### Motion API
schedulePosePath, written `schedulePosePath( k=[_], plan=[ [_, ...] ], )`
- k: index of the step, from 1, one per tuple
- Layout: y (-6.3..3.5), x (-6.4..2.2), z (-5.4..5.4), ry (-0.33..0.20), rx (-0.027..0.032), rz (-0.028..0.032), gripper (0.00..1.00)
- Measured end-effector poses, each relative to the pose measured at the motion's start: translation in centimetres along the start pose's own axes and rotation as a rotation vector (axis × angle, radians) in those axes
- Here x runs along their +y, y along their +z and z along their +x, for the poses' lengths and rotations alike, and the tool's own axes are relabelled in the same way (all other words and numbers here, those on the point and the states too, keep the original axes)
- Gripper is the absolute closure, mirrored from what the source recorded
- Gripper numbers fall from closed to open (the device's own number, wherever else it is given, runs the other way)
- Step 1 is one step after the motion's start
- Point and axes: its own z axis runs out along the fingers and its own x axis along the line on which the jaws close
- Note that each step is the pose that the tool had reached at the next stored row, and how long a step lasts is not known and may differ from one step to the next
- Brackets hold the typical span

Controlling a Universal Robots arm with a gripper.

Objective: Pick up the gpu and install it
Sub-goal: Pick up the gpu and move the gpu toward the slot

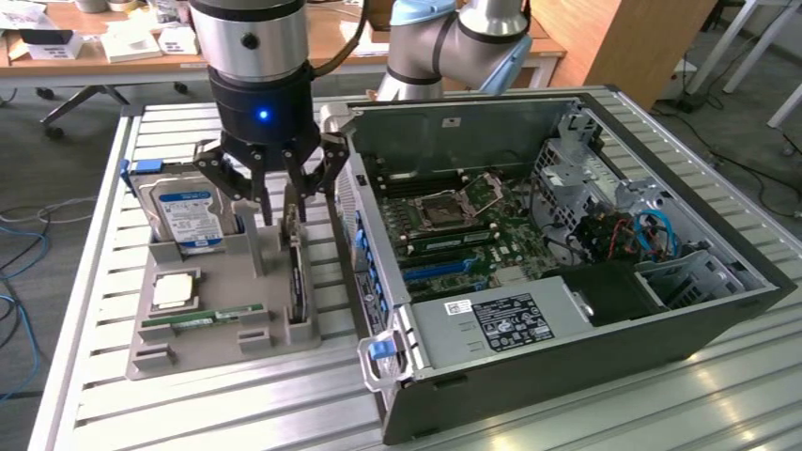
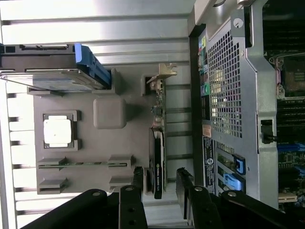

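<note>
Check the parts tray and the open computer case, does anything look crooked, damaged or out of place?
Nothing stands out. The gpu stands on edge in its slot on the tray, the hard drive sits upright in its holder, and the memory stick rests in its cradle. The open gripper hangs over the gpu.

— Underneath?
— Slatted metal desk (image 1: 225, 409), pale and bright with glare.
— Behind?
— Wooden desk (image 1: 336, 45), strewn with white boxes (image 1: 131, 42); tall wooden panel (image 1: 626, 42) toward the exterior view's right.
— Below?
— Grey floor (image 1: 51, 160); loose cables (image 1: 25, 218) at the exterior view's left, black cables (image 1: 739, 164) at its right.
</note>
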Motion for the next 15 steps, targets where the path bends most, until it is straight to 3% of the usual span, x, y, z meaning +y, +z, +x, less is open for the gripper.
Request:
schedulePosePath(
  k=[15],
  plan=[
    [2.66, -0.12, 0.1, 0.000, 0.0001, 0.0001, 0.59]
  ],
)
